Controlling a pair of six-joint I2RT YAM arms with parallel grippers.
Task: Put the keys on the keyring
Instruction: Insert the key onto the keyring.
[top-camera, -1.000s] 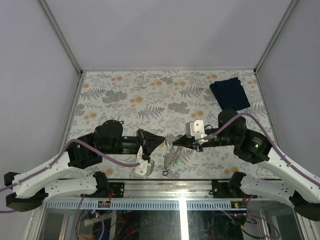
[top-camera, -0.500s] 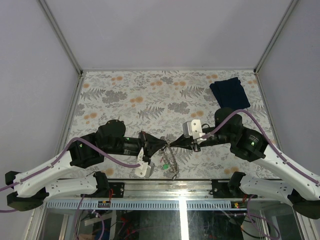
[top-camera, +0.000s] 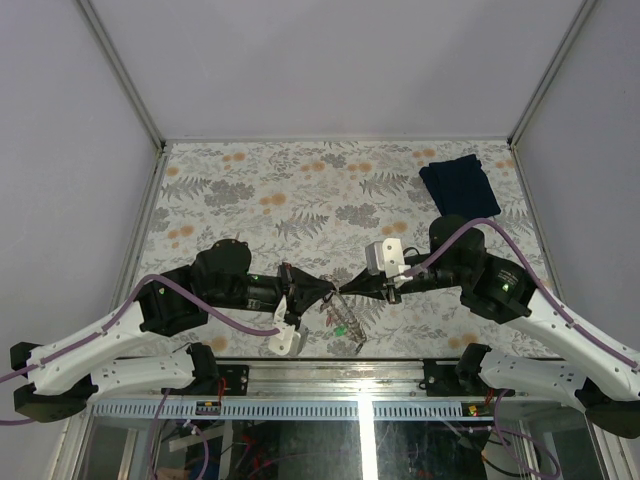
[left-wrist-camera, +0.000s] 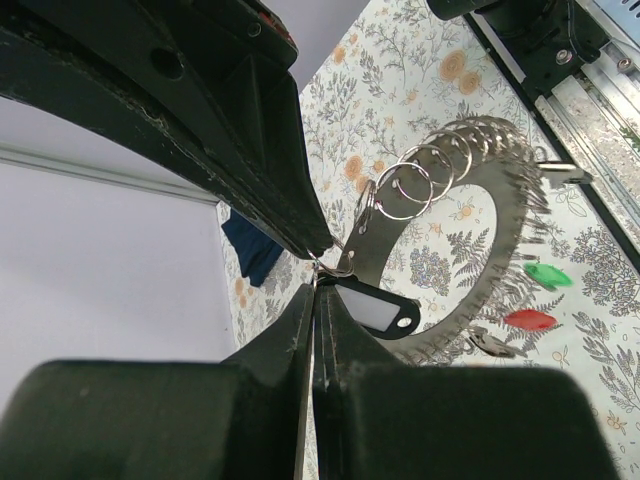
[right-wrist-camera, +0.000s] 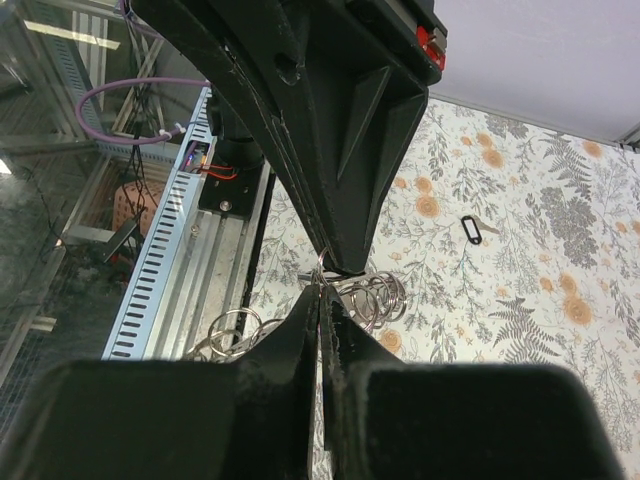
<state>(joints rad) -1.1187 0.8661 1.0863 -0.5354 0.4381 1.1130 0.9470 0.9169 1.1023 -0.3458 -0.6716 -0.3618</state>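
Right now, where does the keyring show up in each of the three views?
Top external: the keyring hangs low centre, close to the front edge.
Left wrist: a wide arc of linked rings across the centre and right.
Right wrist: only a few rings show, bottom centre.
Shared landmark: the floral table top, visible in all three.

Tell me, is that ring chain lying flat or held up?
Held up: the shut right hand pinches the chain at its top, where the shut left hand meets it; the rest dangles in a loop.
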